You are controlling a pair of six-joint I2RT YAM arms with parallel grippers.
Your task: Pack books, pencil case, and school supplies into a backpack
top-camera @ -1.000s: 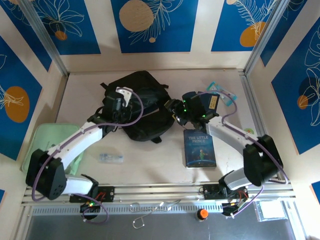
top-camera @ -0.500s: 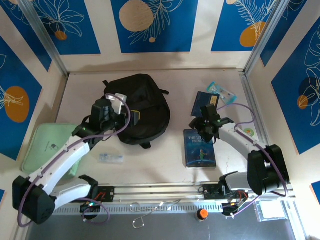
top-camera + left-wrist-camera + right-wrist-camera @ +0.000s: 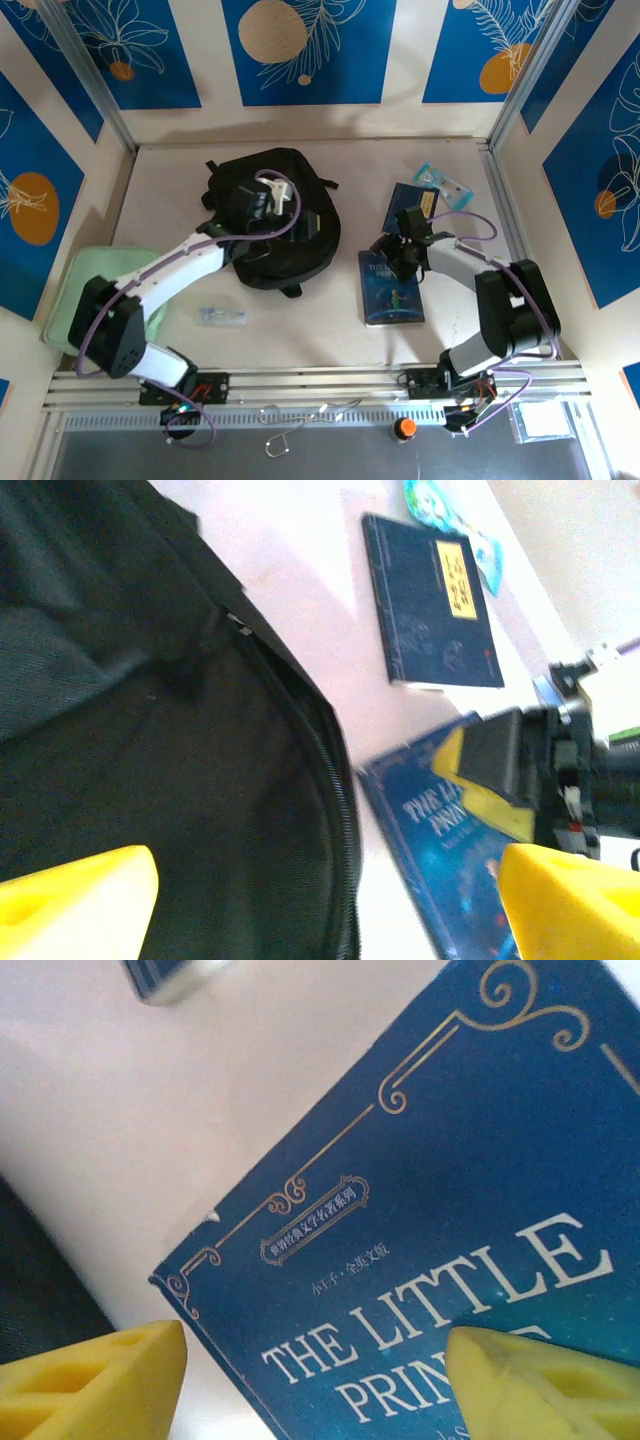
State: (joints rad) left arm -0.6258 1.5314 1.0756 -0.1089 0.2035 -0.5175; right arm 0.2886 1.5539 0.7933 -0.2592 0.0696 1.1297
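Note:
The black backpack lies flat at the left centre of the table. My left gripper hovers over it, open, with nothing between its yellow fingertips; below them are black fabric and a zip. "The Little Prince" book lies flat to the right of the backpack. My right gripper is open just above that book's top corner, one fingertip over the cover, the other beside its edge. A second navy book with a yellow label lies behind it.
A mint green zip case rests at the table's left edge. A small teal packet lies at the back right, and a small clear item near the front left. Raised walls ring the table.
The left gripper opened, let the backpack settle flat, and moved right over it. The right gripper came down from near the backpack to "The Little Prince", which shifted slightly left.

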